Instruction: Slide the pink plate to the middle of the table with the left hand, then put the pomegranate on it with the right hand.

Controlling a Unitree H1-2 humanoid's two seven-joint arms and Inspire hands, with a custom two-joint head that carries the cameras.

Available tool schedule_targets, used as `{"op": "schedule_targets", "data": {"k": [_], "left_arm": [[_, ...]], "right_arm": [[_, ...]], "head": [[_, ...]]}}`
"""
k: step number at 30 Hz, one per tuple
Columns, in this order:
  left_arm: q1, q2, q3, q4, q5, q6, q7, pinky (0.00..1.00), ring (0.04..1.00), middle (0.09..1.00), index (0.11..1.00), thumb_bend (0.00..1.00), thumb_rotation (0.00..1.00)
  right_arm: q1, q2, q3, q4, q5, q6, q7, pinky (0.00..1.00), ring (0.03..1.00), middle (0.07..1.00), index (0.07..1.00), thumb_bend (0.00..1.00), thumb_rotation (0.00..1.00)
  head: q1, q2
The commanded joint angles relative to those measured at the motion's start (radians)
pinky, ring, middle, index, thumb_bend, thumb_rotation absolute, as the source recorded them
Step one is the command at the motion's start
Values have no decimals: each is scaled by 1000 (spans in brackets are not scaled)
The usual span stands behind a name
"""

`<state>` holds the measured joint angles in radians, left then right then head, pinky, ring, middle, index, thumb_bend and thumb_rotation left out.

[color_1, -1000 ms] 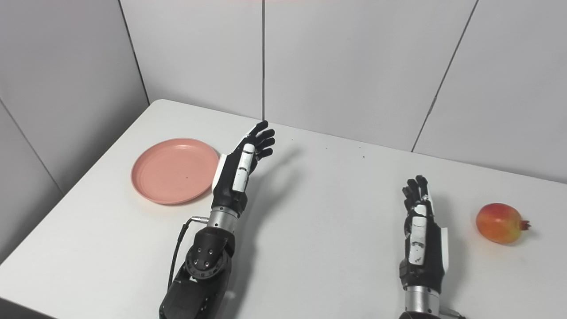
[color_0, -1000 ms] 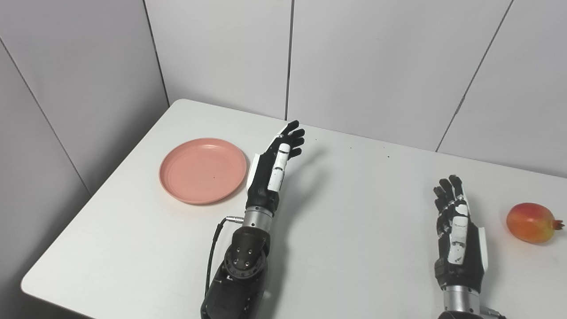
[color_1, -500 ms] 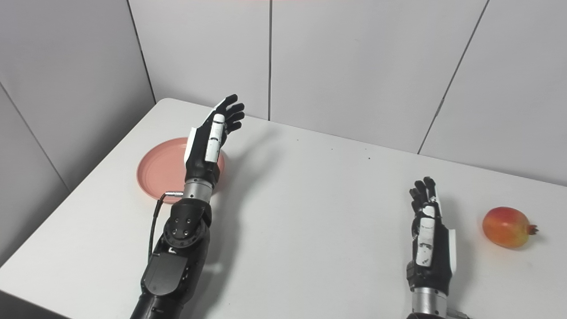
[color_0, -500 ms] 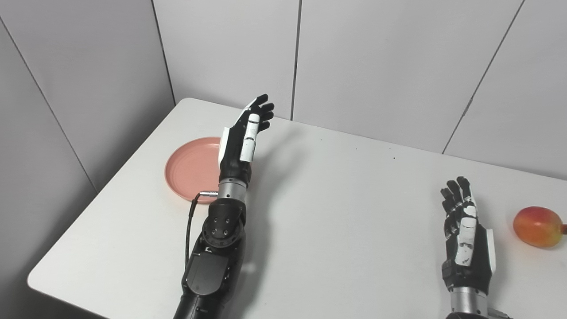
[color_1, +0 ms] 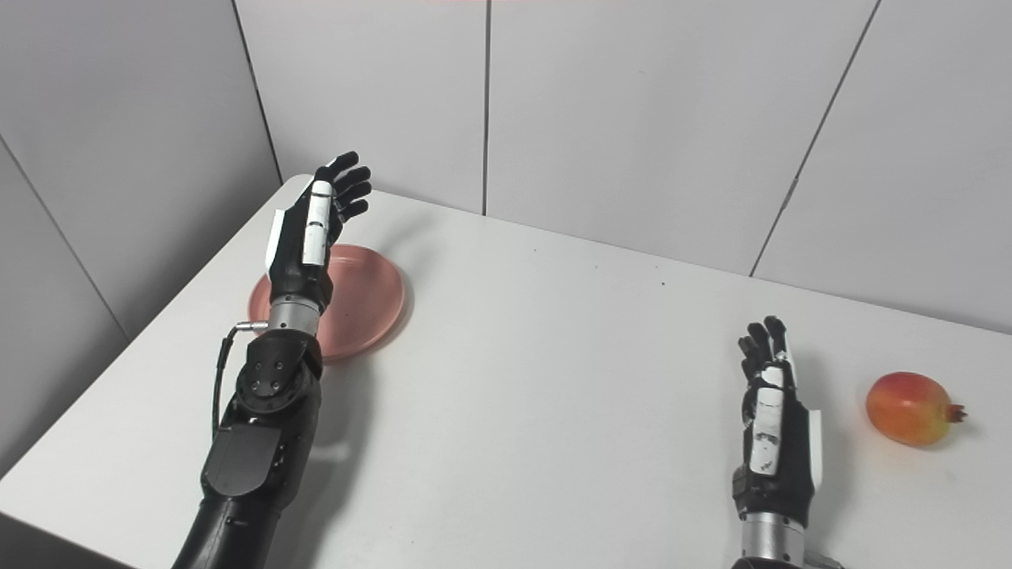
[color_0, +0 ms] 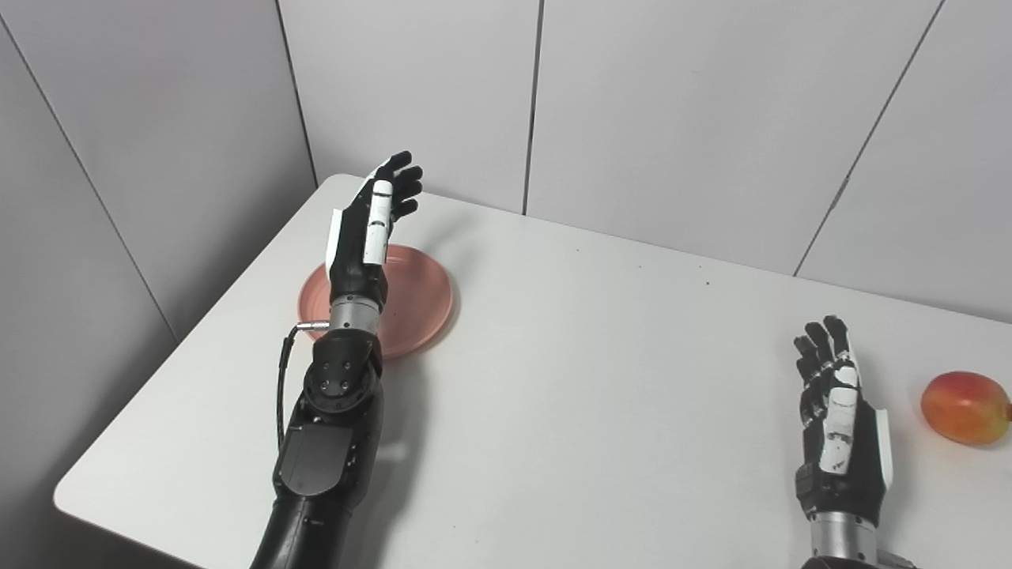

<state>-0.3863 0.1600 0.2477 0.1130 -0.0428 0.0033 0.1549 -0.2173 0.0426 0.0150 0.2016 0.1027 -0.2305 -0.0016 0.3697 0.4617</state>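
Right eye view: pomegranate [color_1: 908, 408] lies sideways, crown pointing right; both hands spread, holding nothing.

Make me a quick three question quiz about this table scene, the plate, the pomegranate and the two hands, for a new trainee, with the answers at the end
1. True or false: the left hand is gripping the pink plate.
2. Which hand is nearer the pomegranate? A) left hand B) right hand
3. Fill in: the pomegranate lies on the ______, not on the plate.

Key
1. False. The left hand is open, fingers apart, in front of the plate in both views, holding nothing.
2. B. The right hand is open beside the fruit, with bare table between them.
3. Table. The plate holds nothing and is at the far left of the table; the fruit is at the right.
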Motion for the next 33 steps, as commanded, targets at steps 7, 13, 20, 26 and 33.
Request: {"op": "schedule_targets", "data": {"k": [7,13,20,26,33], "left_arm": [[-20,86,48,-36,-10,-36,0,769,795,795,777,363,1000],[-4,121,78,-16,-20,-36,-4,750,785,787,768,359,1000],[10,142,118,-4,-88,-26,-17,751,779,783,768,345,1000],[31,174,113,1,-63,-21,-8,776,794,788,769,327,1000],[32,183,126,54,-75,-52,5,772,798,796,780,357,999]], "right_arm": [[47,-17,-15,55,11,-38,24,1000,942,933,950,564,981],[47,-17,-14,54,8,-40,27,1000,941,934,952,564,988],[51,-15,-15,47,9,-30,26,1000,943,937,953,564,982],[50,-13,-16,51,5,-42,23,998,940,936,951,566,980],[52,-14,-16,44,3,-30,23,999,939,933,950,569,985]], "head": [[2,0],[4,0],[7,2],[7,2],[8,3]]}}
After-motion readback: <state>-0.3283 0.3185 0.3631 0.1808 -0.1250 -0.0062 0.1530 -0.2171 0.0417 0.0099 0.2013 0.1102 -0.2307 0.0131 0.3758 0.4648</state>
